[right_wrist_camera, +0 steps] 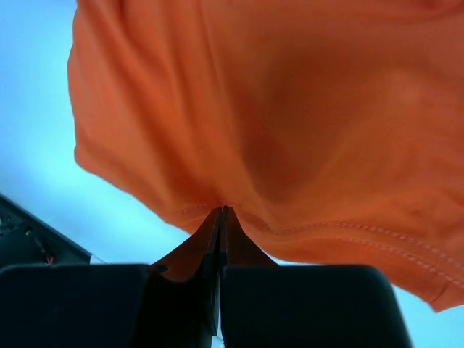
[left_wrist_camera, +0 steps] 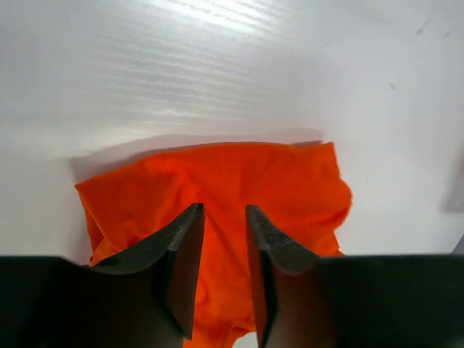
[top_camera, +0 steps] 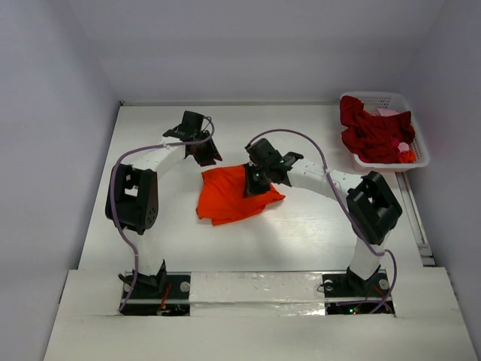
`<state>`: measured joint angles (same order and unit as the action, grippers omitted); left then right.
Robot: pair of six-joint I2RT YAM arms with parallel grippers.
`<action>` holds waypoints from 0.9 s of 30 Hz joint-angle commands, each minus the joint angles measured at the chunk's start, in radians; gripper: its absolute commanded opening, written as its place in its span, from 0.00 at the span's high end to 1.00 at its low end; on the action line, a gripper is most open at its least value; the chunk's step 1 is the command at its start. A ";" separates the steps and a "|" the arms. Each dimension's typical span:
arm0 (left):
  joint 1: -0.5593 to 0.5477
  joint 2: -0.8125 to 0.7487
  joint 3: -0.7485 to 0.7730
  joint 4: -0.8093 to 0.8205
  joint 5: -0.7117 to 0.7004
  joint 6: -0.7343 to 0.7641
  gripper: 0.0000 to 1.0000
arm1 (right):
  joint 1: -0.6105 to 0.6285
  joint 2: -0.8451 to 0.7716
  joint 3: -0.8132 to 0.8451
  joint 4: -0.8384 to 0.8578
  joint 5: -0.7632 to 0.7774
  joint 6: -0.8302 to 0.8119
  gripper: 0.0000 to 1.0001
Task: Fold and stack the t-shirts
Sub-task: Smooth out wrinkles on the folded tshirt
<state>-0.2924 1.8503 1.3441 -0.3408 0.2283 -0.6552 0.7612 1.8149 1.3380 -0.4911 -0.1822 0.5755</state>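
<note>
White worktop [top_camera: 301,241] is carrying everything. Two arms are reaching over it from the near edge: left arm [top_camera: 135,195] is bending up the left side, right arm [top_camera: 372,207] is coming in from the right, and both are meeting around the middle.

White basket [top_camera: 417,150] is sitting at the far right corner. Orange shirt [top_camera: 225,197] is lying crumpled mid-worktop, between the two arms and well apart from the basket. Its right edge is being lifted a little while the rest is resting flat.

Dark red shirts [top_camera: 368,131] are piling up in the basket and partly hanging over its left rim. A pinkish shirt [top_camera: 387,113] is peeking out at the far side of the pile.

Left fingers [left_wrist_camera: 185,246] are standing apart with a narrow gap, hovering over the far left part of the orange shirt and gripping nothing. The cloth is showing through the gap.

Right fingers [right_wrist_camera: 210,239] are pressing together, clamped on the stitched hem of the orange shirt at its right side.
</note>
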 commanded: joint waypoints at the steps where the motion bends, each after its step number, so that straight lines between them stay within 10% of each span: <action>1: 0.006 -0.092 0.062 -0.049 -0.010 0.015 0.70 | -0.020 0.009 0.064 -0.001 0.016 -0.037 1.00; 27: 0.015 -0.189 -0.284 0.066 -0.015 0.009 0.79 | -0.145 0.264 0.314 -0.041 -0.011 -0.120 1.00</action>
<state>-0.2813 1.6466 1.0710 -0.3058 0.2237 -0.6445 0.6102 2.0708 1.6089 -0.5327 -0.1833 0.4740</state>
